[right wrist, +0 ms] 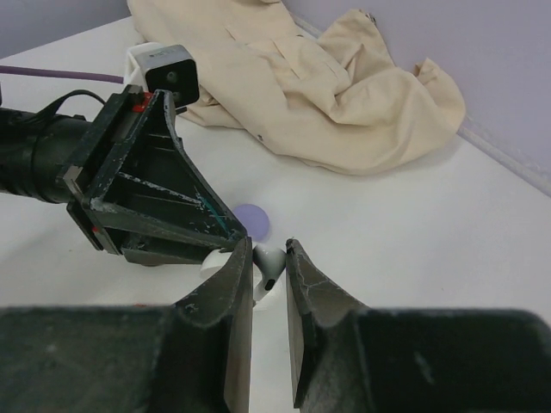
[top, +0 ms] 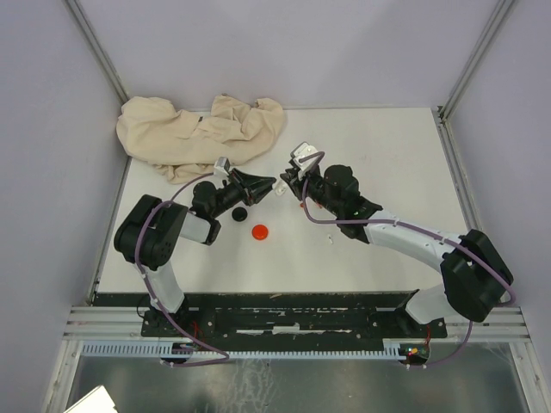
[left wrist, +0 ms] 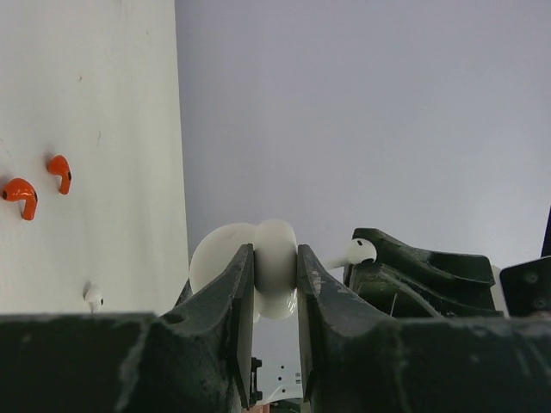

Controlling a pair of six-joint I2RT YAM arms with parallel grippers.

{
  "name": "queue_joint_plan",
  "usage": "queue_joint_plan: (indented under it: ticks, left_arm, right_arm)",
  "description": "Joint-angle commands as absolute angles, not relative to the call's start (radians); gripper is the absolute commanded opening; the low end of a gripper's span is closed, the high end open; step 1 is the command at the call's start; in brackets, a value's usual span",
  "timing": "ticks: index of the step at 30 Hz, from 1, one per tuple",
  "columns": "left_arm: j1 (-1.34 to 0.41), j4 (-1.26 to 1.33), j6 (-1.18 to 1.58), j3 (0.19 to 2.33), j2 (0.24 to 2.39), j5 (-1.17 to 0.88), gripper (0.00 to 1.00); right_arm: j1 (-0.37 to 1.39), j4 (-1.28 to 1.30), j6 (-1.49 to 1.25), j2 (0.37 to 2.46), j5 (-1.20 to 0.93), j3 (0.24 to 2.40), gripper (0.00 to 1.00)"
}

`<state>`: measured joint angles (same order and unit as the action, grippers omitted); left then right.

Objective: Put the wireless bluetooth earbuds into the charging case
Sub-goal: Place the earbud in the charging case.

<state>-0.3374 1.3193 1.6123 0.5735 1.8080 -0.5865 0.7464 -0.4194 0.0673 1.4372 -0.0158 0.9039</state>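
**Operator:** Report the left side first.

**Technician:** A crumpled beige cloth (top: 198, 133) lies at the far left corner of the white table (top: 387, 155). The left gripper (left wrist: 275, 255) is clamped on the white case (left wrist: 274, 284), one finger on each side. A second rounded white part of the case shows behind one finger.

**Operator:** What lies near that arm?

**Technician:** A black disc (top: 240, 212) sits just beside the left wrist. A red disc (top: 260, 231) lies nearer the arm bases. A purple disc (right wrist: 252, 221) lies on the table beyond the gripper tips.

**Operator:** Now the right side.

**Technician:** The right gripper (right wrist: 269, 258) meets the left one almost tip to tip. It pinches one white earbud (left wrist: 357, 252) just beside the case, stem pointing toward it. This earbud is not seated in the case. Two red earbuds (left wrist: 19, 194) and a second white earbud (left wrist: 93, 297) lie loose on the table, apart from both grippers.
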Motion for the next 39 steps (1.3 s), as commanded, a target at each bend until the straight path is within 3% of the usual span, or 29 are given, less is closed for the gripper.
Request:
queue_joint_plan:
  ticks: [1, 10, 39]
  left_arm:
    - [-0.342, 1.391, 1.674, 0.601, 1.811, -0.618, 0.03]
    - [-0.342, 1.437, 1.736, 0.608, 1.828, -0.625, 0.03]
    - [-0.342, 1.494, 1.790, 0.603, 1.845, -0.601, 0.03]
  right_arm:
    - [0.753, -0.572, 0.126, 1.446, -0.100, 0.860, 0.01]
    - [0.752, -0.716, 0.162, 1.481, -0.142, 0.790, 0.01]
    - [0.752, -0.690, 0.189, 1.490, -0.151, 0.775, 0.06]
